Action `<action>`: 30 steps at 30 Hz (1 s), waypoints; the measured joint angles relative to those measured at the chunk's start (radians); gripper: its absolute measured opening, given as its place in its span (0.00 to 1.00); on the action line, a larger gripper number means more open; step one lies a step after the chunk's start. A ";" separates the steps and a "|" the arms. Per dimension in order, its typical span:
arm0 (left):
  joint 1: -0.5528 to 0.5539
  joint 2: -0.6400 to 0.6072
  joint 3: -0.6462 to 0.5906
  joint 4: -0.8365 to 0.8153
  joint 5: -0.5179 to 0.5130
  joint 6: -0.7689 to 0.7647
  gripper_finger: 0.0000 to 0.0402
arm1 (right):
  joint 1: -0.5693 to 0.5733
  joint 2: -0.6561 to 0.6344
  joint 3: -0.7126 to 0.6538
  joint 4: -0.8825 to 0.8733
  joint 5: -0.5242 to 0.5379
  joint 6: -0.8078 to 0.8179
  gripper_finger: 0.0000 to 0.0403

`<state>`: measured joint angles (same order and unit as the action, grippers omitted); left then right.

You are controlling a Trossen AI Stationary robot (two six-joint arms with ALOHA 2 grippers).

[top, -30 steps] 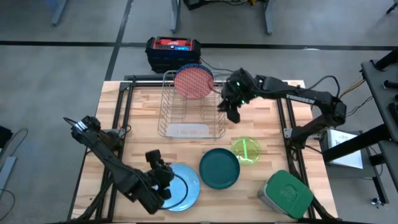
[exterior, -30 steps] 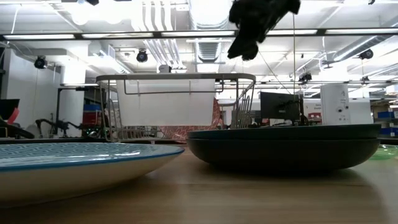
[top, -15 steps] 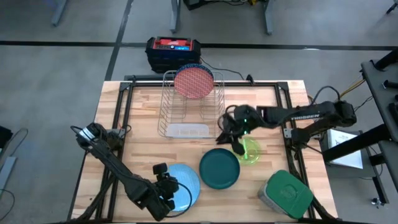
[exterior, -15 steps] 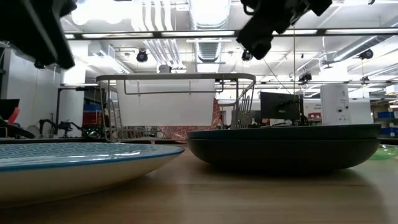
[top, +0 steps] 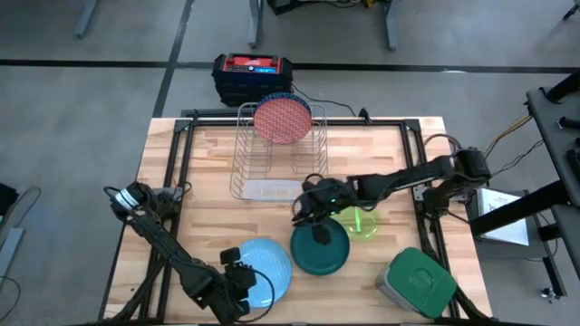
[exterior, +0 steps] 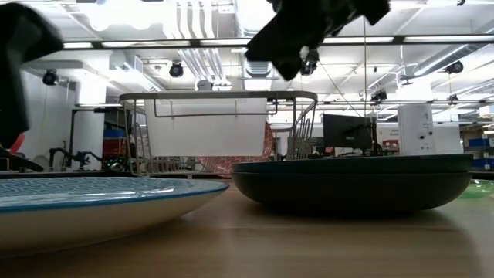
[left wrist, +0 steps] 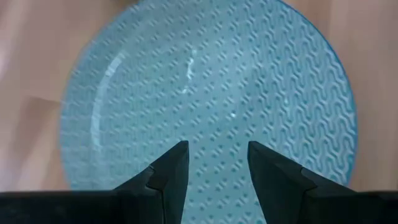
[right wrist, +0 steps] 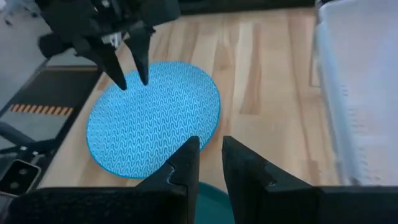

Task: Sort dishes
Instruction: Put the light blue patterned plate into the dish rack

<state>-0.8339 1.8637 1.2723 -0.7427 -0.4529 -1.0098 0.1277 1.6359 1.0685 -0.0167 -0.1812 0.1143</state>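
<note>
Hovering over the light blue plate (left wrist: 205, 93), the left hand (left wrist: 214, 171) is spread; descending off-centre could push the plate across the surface.

The left arm runs from its base at the table's left edge down toward the near edge, bent low, and the left gripper (top: 246, 285) points inward with its two dark fingers (left wrist: 171, 174) spread apart, nothing between them. The right arm stretches from its mount on the right side almost flat across the middle of the table, wrist angled down. The right gripper (top: 317, 228) hangs there, its fingers (right wrist: 184, 163) drawn close with a narrow gap and nothing held.
</note>
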 joint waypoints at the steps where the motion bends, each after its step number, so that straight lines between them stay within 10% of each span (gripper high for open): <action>1: -0.004 0.000 -0.014 0.022 0.000 -0.011 0.38 | 0.002 0.028 0.019 -0.001 0.000 0.000 0.14; 13: -0.035 0.000 -0.087 0.071 0.000 -0.084 0.38 | 0.013 0.255 0.227 -0.046 0.027 -0.029 0.20; 30: -0.047 -0.002 -0.212 0.232 -0.014 -0.138 0.38 | 0.012 0.229 0.248 -0.439 0.275 -0.014 0.18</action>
<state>-0.8806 1.8614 1.0603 -0.5106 -0.4666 -1.1474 0.1392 1.8650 1.3167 -0.4559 0.0940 0.1000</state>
